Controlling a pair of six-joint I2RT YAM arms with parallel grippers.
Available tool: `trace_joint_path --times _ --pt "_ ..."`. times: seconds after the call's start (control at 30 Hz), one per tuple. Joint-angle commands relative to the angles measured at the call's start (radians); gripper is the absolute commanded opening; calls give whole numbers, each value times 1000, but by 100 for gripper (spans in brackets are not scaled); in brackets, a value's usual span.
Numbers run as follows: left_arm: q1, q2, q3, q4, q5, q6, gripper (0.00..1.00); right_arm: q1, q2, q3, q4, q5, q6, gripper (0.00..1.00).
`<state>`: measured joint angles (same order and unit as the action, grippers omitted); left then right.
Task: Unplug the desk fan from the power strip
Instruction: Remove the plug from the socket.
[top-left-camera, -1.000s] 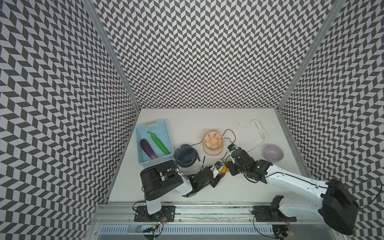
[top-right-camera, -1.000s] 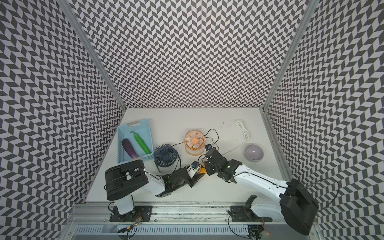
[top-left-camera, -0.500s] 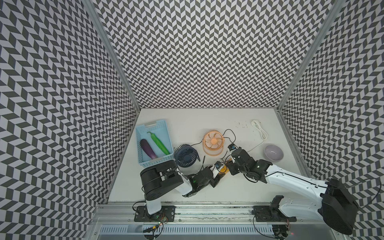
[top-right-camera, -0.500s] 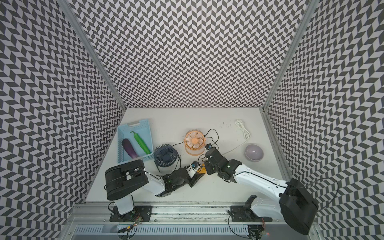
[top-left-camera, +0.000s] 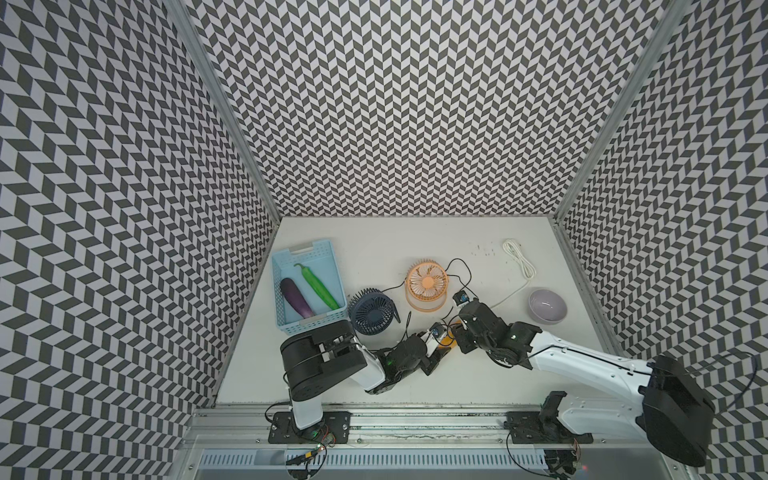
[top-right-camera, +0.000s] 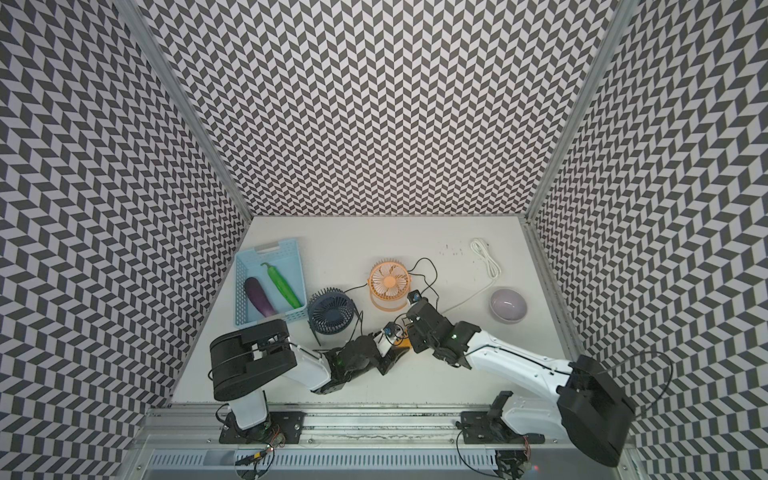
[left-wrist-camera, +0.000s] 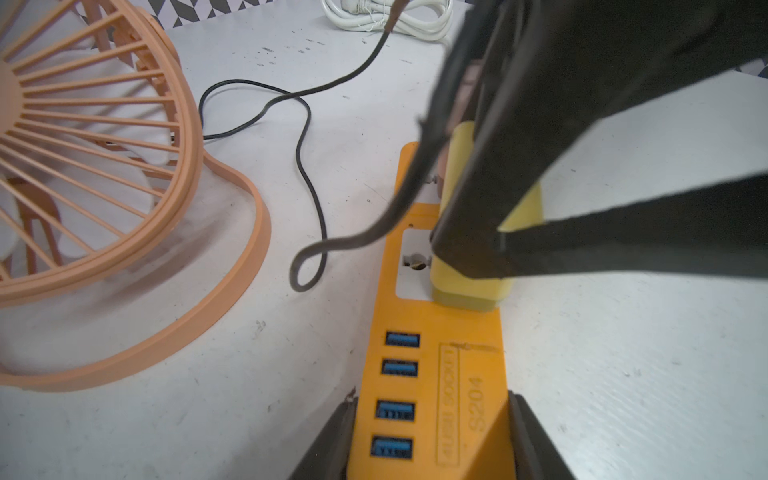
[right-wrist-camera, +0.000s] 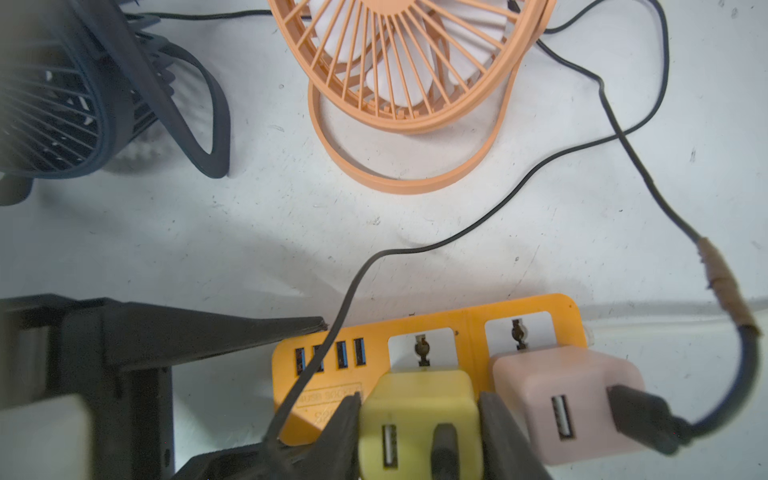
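On the table (top-left-camera: 415, 232), from the left, stands one pale blue basket (top-left-camera: 286, 266) holding one aubergine (top-left-camera: 296, 297) and one long green pepper (top-left-camera: 318, 284) side by side. Just right of the basket is one navy fan (top-left-camera: 372, 312), and right of that one orange fan (top-left-camera: 427, 284), so two fans in all, each with a thin black cable (right-wrist-camera: 498, 203). In front of the fans, between the two arms, lies the single power strip (left-wrist-camera: 432, 324), flat on the table near the front edge. It has four blue USB ports (left-wrist-camera: 399, 370) in a row and two white-faced sockets. Each socket carries a plug block: one yellow adapter (right-wrist-camera: 415, 399) and one pink adapter (right-wrist-camera: 561, 386), each with a black cable plugged into it. Which fan each cable serves cannot be told. The left tool (left-wrist-camera: 430, 440) is closed on the USB end of the power strip, one jaw against each long side. The right tool (right-wrist-camera: 419, 432) is clamped on the yellow adapter, which sits fully in its socket. Further right lies one coiled white cord (top-left-camera: 518, 257) toward the back, and nearest the right wall one lilac bowl (top-left-camera: 547, 305). Against the frames from a second and half a second ago, only the right arm has visibly shifted, slightly left and toward the front: the left arm, both fans and the strip sit where they were.
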<state>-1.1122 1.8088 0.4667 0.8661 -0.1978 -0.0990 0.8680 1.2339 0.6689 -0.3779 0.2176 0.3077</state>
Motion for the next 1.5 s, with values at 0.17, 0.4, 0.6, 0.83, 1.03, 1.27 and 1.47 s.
trace_joint_path --times 0.17,0.4,0.6,0.83,1.03,1.27,1.47 --pt "5 38 2 -66 -12 -4 29 -34 -62 31 116 -172 53 6" --pt "5 39 6 -67 -1 -5 29 -129 -111 -16 148 -251 33 6" --pt "5 41 11 -68 3 -6 29 -26 -39 47 108 -179 30 5" --pt "5 45 10 -71 5 -6 29 36 28 82 91 -155 63 5" --pt "5 49 9 -70 3 -4 29 -33 -45 89 58 -172 65 5" --pt "5 43 7 -64 7 -7 28 -138 -84 46 60 -236 29 5" --pt "5 43 8 -63 12 -8 28 -36 -50 60 77 -184 47 5"
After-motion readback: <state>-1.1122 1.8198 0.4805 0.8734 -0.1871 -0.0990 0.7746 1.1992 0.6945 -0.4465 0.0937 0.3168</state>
